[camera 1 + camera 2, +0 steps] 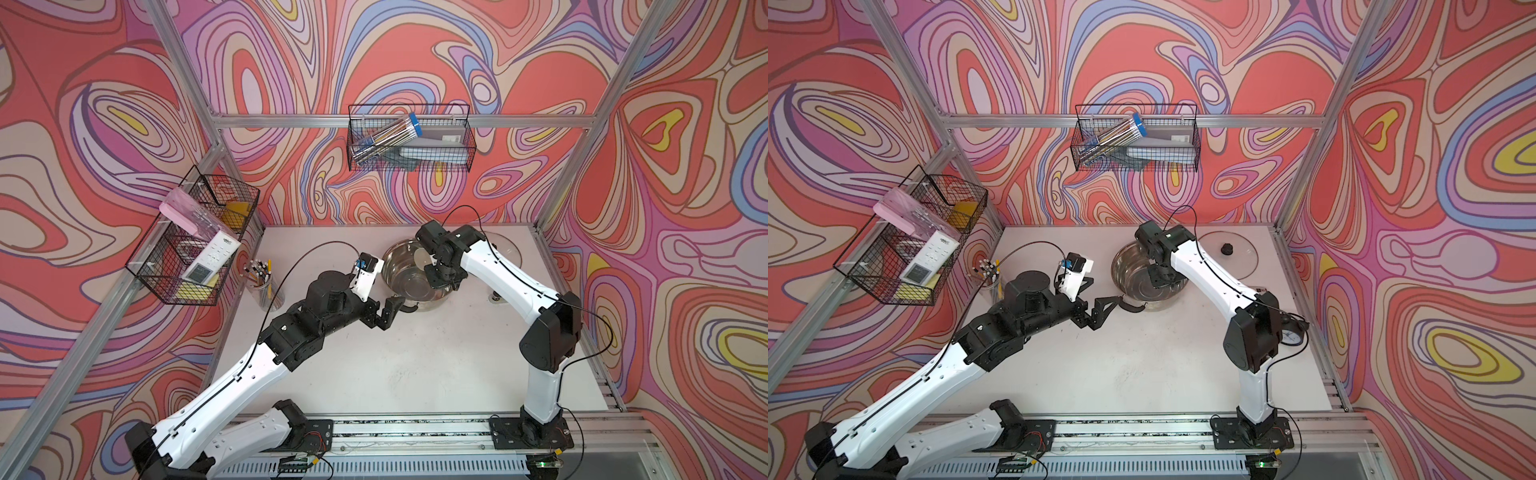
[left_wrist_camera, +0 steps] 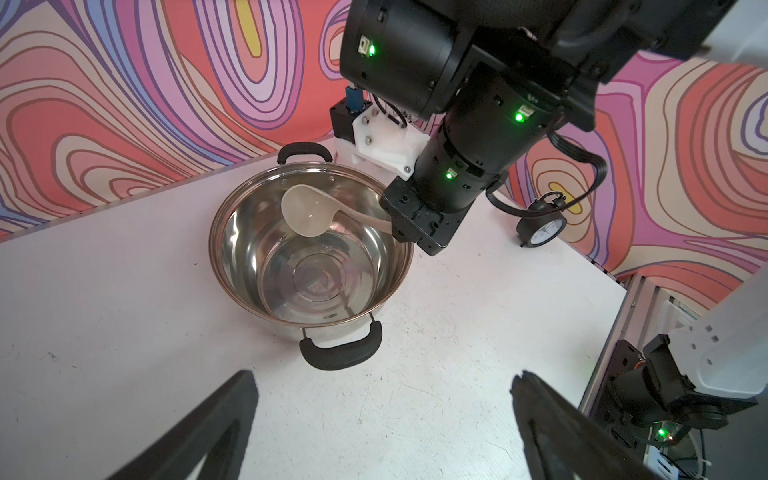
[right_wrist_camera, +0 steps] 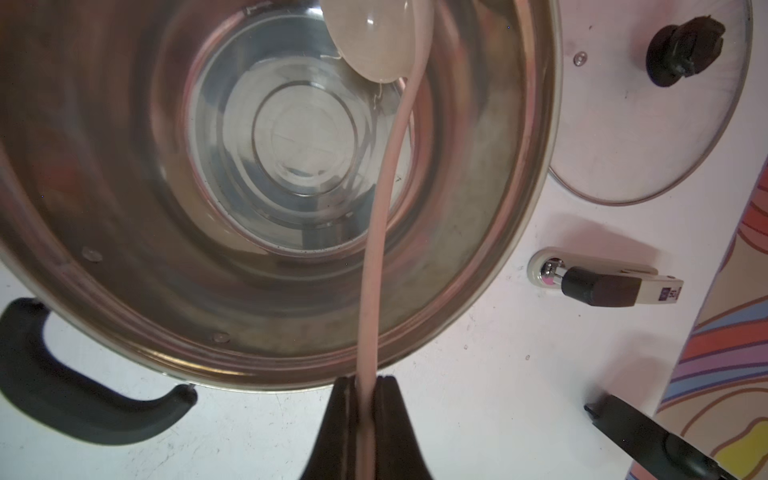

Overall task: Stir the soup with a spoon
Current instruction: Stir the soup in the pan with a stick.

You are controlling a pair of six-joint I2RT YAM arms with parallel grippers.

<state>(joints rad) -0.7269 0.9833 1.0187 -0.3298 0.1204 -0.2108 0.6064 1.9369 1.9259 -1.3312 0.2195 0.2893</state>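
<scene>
The left gripper (image 2: 382, 376) hangs empty with its jaws wide apart, low over the table (image 2: 124, 332), just short of the pot's near handle (image 2: 340, 353) and not touching it. Past that handle stands the steel pot (image 2: 237, 249) with a shallow pool of clear liquid in the bottom. Over its rim the right gripper (image 3: 368, 386) is clamped tight on the end of the spoon (image 3: 384, 187). The slim handle slopes down across the opening, and the round bowl sits close to the far wall. I cannot tell whether the bowl is dipped in the liquid or just clear of it.

Stirring looks to be the step in hand. The next move probably calls for lowering the bowl into the liquid and sweeping it round the middle, with the left gripper ready to steady the pot.

The handle passes close above the rim, so a wide sweep may knock it. Beyond the pot, the glass lid (image 3: 648, 137) lies flat just beside it, with a stapler-like tool (image 3: 602, 284) nearby. Most of the bare table is on the near side.
</scene>
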